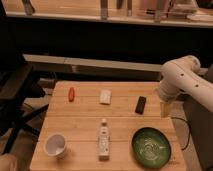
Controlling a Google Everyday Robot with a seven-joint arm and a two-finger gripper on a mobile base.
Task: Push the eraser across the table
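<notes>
The eraser (pixel 141 104), a small flat black oblong, lies on the right half of the light-wood plank table (pixel 82 122), toward the far side. My gripper (pixel 165 108) hangs from the white arm at the table's right edge, just right of the eraser and a short gap away from it. It points down, is open, and holds nothing.
A whitish block (pixel 105 97) and a small red-orange thing (pixel 71 94) lie left of the eraser. A white bottle (pixel 103 140) lies near the front middle, a white cup (pixel 55 145) front left, a green bowl (pixel 151 148) front right. A dark chair (pixel 15 97) stands left of the table.
</notes>
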